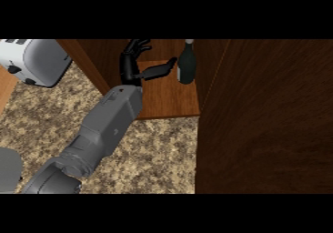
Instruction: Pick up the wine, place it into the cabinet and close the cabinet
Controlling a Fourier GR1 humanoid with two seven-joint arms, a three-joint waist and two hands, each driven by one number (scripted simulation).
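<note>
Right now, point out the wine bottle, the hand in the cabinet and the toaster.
wine bottle (187,68), head view, on its dark body.
left hand (135,61), head view, on the palm.
toaster (33,59), head view, on its grey side.

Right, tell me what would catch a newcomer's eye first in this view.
The dark wine bottle stands upright on the cabinet shelf near the top centre, apart from the hand. Just left of it the black hand hangs open inside the cabinet, its thumb towards the bottle, on a long grey forearm crossing the speckled counter. A toaster sits top left.
</note>
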